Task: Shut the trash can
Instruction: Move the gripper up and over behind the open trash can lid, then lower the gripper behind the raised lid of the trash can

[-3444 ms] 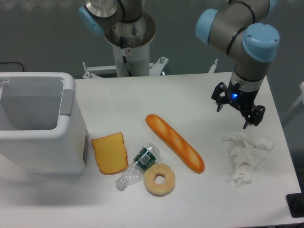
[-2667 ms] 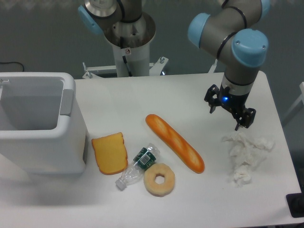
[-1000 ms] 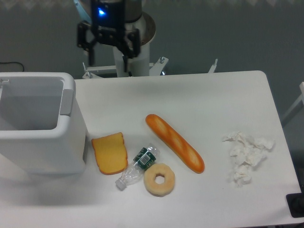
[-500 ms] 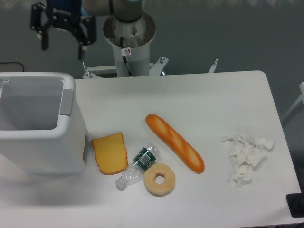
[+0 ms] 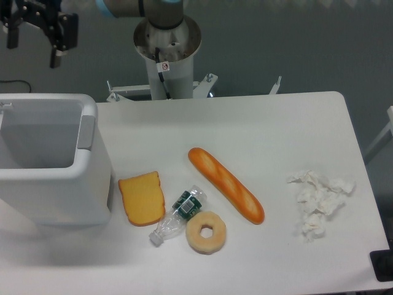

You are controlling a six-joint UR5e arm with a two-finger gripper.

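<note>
Trash can [image 5: 55, 184]: upright at table's left edge, mouth facing up, uncovered; long axis indeterminate, cropped.
Gripper [image 5: 33, 48]: fingers spread, empty, above the can's rear.

Grey metallic arm segments [image 5: 161, 5] with a light-blue plastic joint cap [image 5: 120, 7] along the top edge. Round, flared grey base column [image 5: 167, 43] behind the far edge of the table [image 5: 276, 123], narrowing to a white pedestal [image 5: 171, 78]. Small white sticker with a red prohibition ring [image 5: 163, 66] on the front of the column, tiny dark print beneath. Pale mounting bracket [image 5: 161, 91] at the foot of the pedestal, with bolt heads showing at its ends. Black two-finger gripper [image 5: 32, 52] near the top left corner, blocky dark housing, two straight, slim black fingers [image 5: 54, 58], bare gap between.
</note>
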